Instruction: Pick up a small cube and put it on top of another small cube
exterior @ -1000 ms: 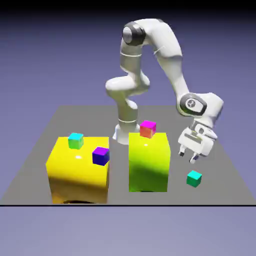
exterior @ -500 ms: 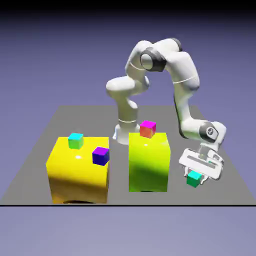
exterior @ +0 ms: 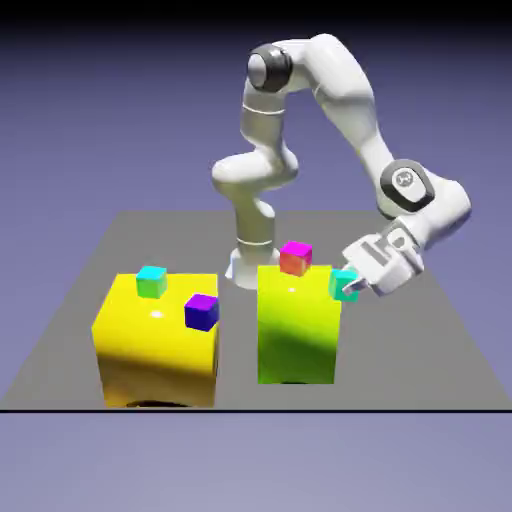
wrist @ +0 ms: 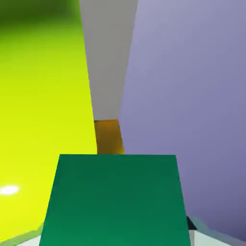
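So the white robot arm's hand (exterior: 352, 283) is clamped on the tiny teal sea-green cube (exterior: 343, 284), holding it up in the air right at the upper right edge of the tall yellow-green block (exterior: 297, 325), clear of the grey table (exterior: 420, 340). In the hand view the teal cube (wrist: 114, 199) fills the bottom middle of the picture, with pale parts of the gripper fingers showing at both bottom corners, with the yellow-green block (wrist: 43, 96) wide on the left.

A small red cube with a magenta top (exterior: 295, 258) sits on top of that block, near its back edge, a bit to the left of the held cube. Over on the exterior view's left there's a bigger yellow block (exterior: 155, 345) with a cyan-topped green cube (exterior: 151, 281) on it, and a small purple cube (exterior: 201, 312) at its top right corner.
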`<state>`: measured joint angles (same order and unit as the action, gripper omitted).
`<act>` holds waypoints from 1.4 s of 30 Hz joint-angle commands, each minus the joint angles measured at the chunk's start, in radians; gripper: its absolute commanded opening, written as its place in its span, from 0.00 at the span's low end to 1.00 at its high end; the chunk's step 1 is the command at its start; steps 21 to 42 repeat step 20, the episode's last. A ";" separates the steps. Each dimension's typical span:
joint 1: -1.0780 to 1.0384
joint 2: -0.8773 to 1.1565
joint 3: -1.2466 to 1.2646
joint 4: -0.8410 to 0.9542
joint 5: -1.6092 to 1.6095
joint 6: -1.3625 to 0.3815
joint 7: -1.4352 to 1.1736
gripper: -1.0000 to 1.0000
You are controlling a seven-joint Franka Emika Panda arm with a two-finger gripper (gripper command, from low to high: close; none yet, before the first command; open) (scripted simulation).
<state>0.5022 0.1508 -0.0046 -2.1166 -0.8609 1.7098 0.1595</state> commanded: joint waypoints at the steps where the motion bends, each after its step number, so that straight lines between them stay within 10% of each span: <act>1: -0.012 -0.019 -0.036 -0.012 0.002 0.008 -0.024 0.00; 16: -0.235 -0.205 -0.476 -0.216 -0.016 0.191 -0.266 0.00; 17: -0.235 -0.205 -0.476 -0.216 -0.016 0.191 -0.266 1.00; 42: -0.209 -0.234 -0.447 -0.167 0.014 0.104 -0.289 1.00</act>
